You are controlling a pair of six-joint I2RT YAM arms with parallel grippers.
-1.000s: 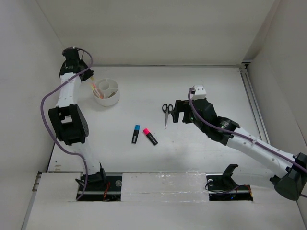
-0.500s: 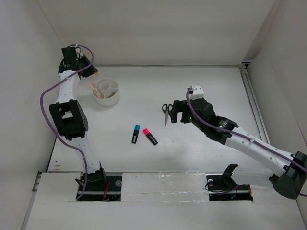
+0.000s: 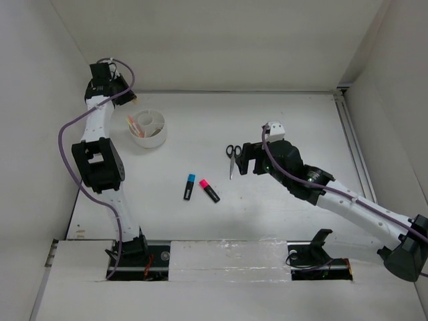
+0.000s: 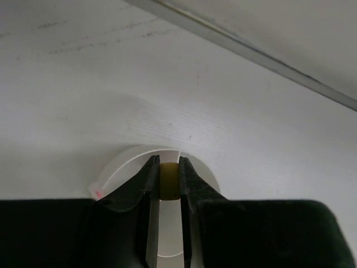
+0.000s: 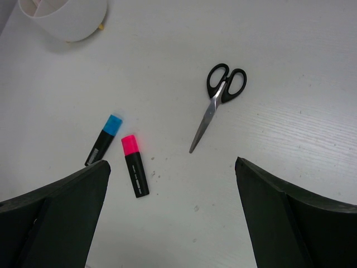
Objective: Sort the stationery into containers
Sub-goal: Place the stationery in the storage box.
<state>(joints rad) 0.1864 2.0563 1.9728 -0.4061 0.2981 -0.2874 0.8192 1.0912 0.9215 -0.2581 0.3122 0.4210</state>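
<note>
Left wrist view shows us the left hand point(image 4: 167, 163) pinched on the tan block point(image 4: 169, 181), a finger pressed to each side of it. Below them curves the white rim of the bowl point(image 4: 125, 164). The fingers cover most of the bowl, so we cannot tell which compartment lies under the block. A speck of pink at the rim's left is too small for us to name. In the top external view this hand sits at the far-left back of the surface point(image 3: 281, 120), just beyond the bowl, and we cannot pick out the block there. Thin pens point(image 3: 132, 123) lean at the bowl's left side, their colours hard to separate. The right hand point(image 5: 172, 164) is spread wide, only its inner finger edges in frame. It hovers above the blue-capped highlighter point(image 5: 104, 139) and pink-capped highlighter point(image 5: 135, 166), which lie near each other, and the closed scissors point(image 5: 221, 97), which lie apart from both. That view's top-left corner cuts off most of the bowl.
</note>
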